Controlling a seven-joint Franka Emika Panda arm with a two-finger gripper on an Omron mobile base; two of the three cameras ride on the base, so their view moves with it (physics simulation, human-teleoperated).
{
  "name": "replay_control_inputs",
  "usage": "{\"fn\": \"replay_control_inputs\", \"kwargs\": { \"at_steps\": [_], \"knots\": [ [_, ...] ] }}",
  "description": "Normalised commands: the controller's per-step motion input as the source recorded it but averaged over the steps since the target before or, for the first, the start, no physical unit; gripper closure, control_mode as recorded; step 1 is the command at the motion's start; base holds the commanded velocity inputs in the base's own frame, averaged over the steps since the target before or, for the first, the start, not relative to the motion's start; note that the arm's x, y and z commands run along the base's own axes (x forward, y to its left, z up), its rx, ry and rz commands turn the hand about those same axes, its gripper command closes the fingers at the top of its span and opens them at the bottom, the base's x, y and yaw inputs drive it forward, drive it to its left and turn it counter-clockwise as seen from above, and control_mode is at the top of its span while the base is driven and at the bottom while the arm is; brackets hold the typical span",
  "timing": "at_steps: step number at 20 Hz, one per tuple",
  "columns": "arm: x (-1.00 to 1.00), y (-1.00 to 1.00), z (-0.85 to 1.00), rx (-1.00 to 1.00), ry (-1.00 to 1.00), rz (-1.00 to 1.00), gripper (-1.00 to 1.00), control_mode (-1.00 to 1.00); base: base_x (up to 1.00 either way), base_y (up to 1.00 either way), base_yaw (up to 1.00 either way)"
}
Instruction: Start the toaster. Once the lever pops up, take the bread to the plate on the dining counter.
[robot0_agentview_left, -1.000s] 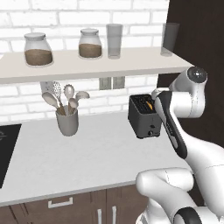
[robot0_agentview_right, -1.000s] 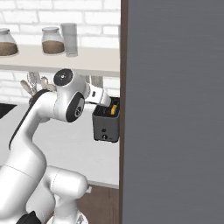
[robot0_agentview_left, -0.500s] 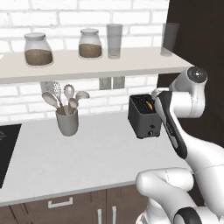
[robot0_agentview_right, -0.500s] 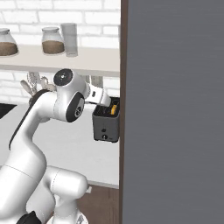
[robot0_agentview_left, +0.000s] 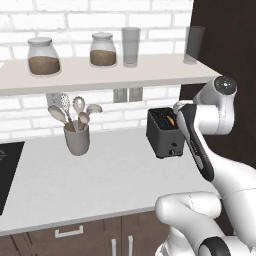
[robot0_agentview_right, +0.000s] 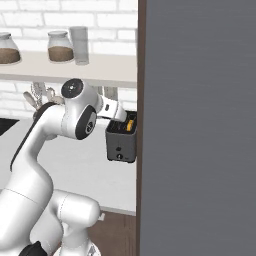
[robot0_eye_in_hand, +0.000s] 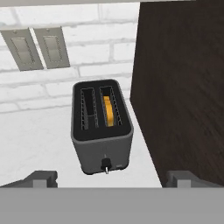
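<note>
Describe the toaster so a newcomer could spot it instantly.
Follow the grey counter under the white brick wall to its right end, where a dark tall panel rises. The toaster stands beside that panel: a small black box with two top slots, bread in the right one, unlike the pale utensil holder further left.

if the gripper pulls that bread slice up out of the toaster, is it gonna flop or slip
Probably not flop: the bread looks like a small stiff slice standing on edge in the toaster slot. It may crumble if squeezed hard. It likely weighs little, yet the narrow slot could snag it on a tilted pull.
</note>
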Motion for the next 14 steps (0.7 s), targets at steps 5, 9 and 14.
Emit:
{"fn": "replay_control_inputs", "kwargs": {
  "at_steps": [5, 9, 14],
  "knots": [
    [0.00, 0.00, 0.00, 0.00, 0.00, 0.00, -1.00, -1.00, 0.00, 0.00, 0.00],
    [0.00, 0.00, 0.00, 0.00, 0.00, 0.00, -1.00, -1.00, 0.00, 0.00, 0.00],
    [0.00, 0.00, 0.00, 0.00, 0.00, 0.00, -1.00, -1.00, 0.00, 0.00, 0.00]
  ]
}}
